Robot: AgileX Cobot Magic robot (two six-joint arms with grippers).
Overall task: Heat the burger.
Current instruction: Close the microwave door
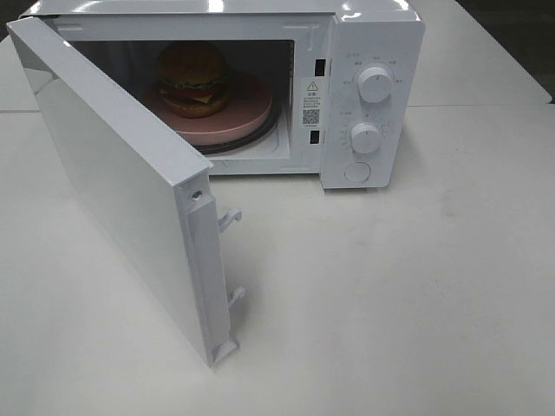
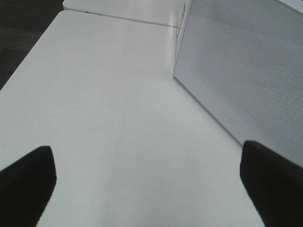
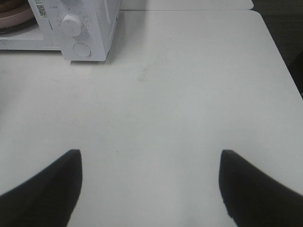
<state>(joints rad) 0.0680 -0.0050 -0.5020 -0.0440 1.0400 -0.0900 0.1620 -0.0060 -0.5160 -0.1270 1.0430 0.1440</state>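
Two grippers, both w/ jaws spread wide & nothing between them. L gripper [image 2: 147, 161] shows two black fingers [image 2: 26, 184] far apart, just above the white table [image 2: 109, 94], touching nothing. A white panel w/ tiny dots [image 2: 246, 66], part of the microwave, is near its right finger but apart from it. R gripper [image 3: 149, 161] is the same: black fingers [image 3: 42, 194] wide apart, only bare table under them. It is well apart from the microwave front.

The table is white & plain, w/ a thin seam where two tops meet. Dark floor [image 2: 19, 33] shows past the table edge.

The white microwave [image 1: 368, 43] sits at the back of the table. Its door [image 1: 113, 191] is swung wide open to the left side, w/ two small hooks [image 1: 230, 218] on its edge. The burger [image 1: 192, 76] is inside the microwave, upright on a round pink plate [image 1: 238, 121].

The front has two round knobs [image 1: 375, 84], one above the other, & a round button [image 1: 357, 172] below. Small marks ring the knobs, too tiny to read. A sticker [image 1: 311, 102] by the opening has a warning triangle & a square code; its words are too small to read.
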